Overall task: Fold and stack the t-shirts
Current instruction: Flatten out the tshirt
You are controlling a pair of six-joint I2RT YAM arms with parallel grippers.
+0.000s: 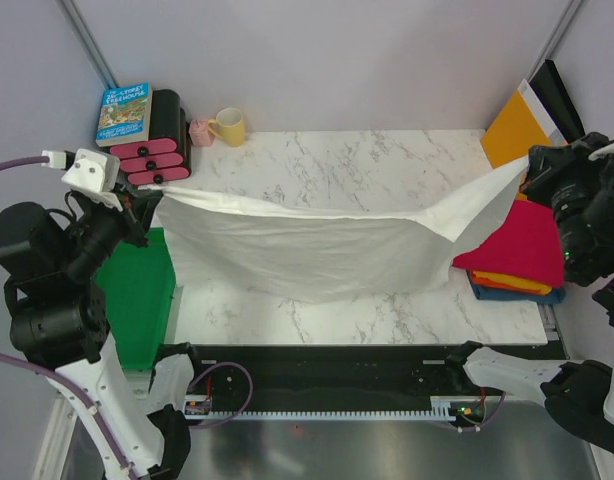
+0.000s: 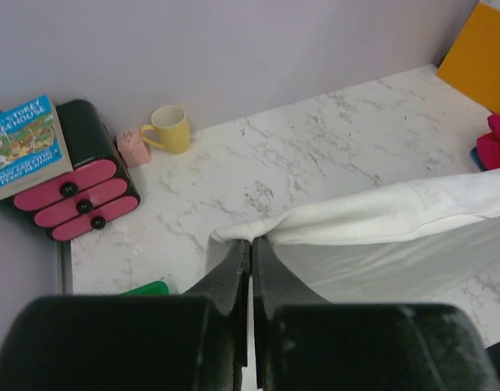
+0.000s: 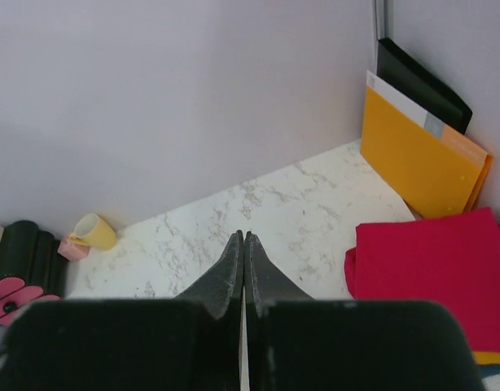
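Left wrist, white t-shirt point(image 2: 380, 218) corner pinched (hidden)

Pale grey walls point(image 1: 337, 60) box in the marbled white tabletop point(image 1: 337, 160), evenly lit. Ahead and left of the left gripper point(image 2: 251, 242) stand a black chest with pink drawers point(image 2: 83, 191) and a yellow mug point(image 2: 170, 129); ahead-right of the right gripper point(image 3: 243, 238), an orange envelope point(image 3: 417, 159) stands tilted by the wall

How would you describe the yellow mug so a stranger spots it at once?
Start at the table's far left corner, where a black drawer unit with pink fronts stands. Right of it sits a small pink block, then the mug. It is the only yellow cup, handle pointing left.
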